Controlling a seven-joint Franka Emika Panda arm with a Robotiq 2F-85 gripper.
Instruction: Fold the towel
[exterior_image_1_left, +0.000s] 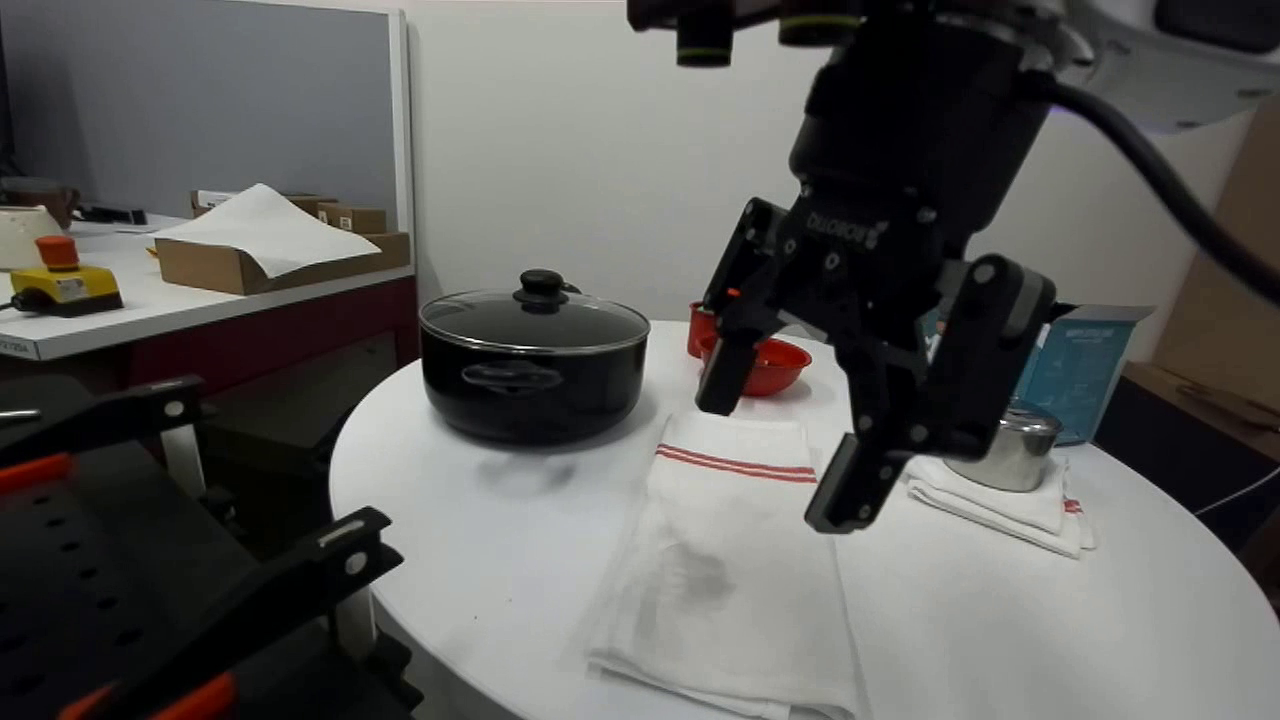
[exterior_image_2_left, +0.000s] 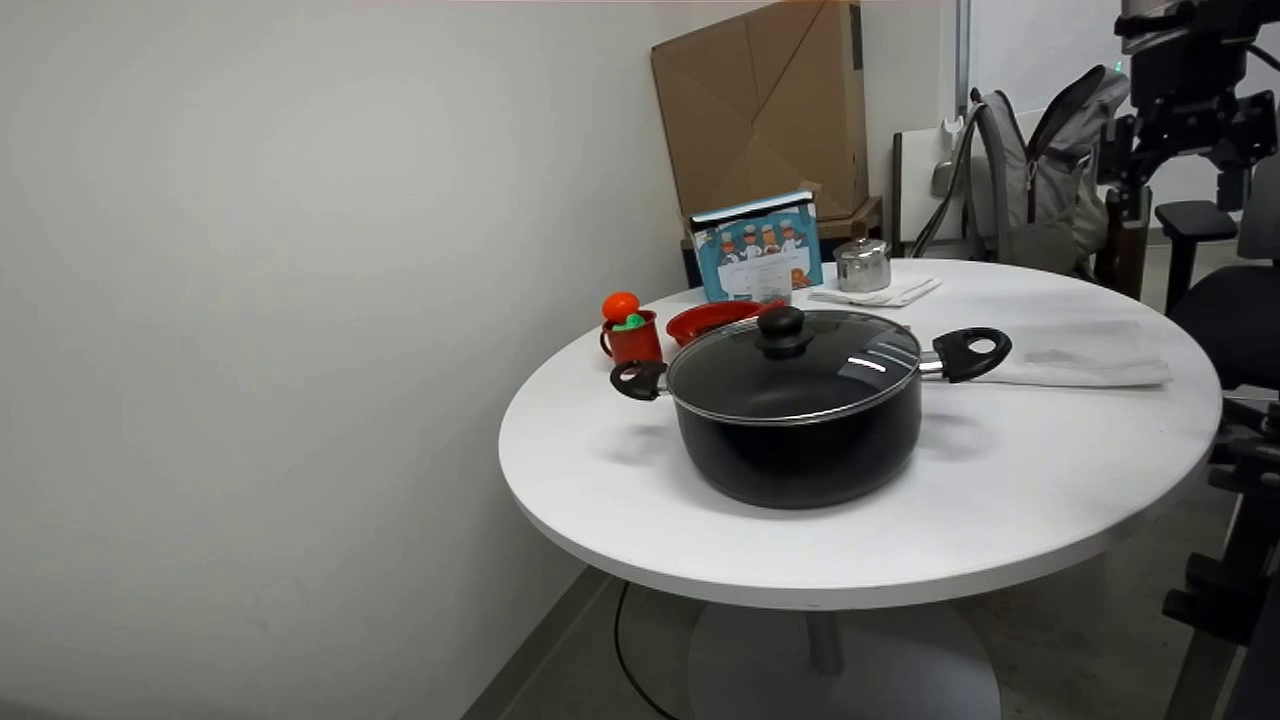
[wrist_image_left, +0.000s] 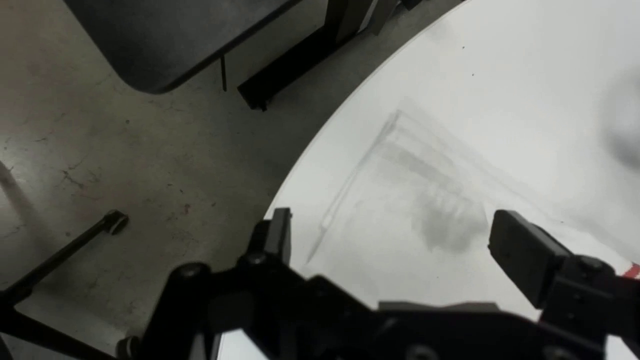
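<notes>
The white towel (exterior_image_1_left: 740, 560) lies flat and long on the round white table, with its two red stripes at the far end towards the red bowl. Its near end shows layered edges. The towel also shows in an exterior view (exterior_image_2_left: 1090, 355), partly hidden behind the pot handle. In the wrist view the towel (wrist_image_left: 370, 215) lies below the jaws, with its layered end near the table edge and a bit of red stripe at the right. My gripper (exterior_image_1_left: 780, 450) is open and empty above the towel, apart from it. The spread fingers also show in the wrist view (wrist_image_left: 390, 222) and in an exterior view (exterior_image_2_left: 1181, 198).
A black lidded pot (exterior_image_1_left: 535, 385) stands beside the towel. A red bowl (exterior_image_1_left: 770, 368) and red mug (exterior_image_2_left: 633, 338) stand beyond. A small metal pot (exterior_image_1_left: 1005, 450) sits on a folded white napkin (exterior_image_1_left: 1000, 515) near a blue box (exterior_image_1_left: 1085, 365). The table's edge (exterior_image_2_left: 830, 595) is round.
</notes>
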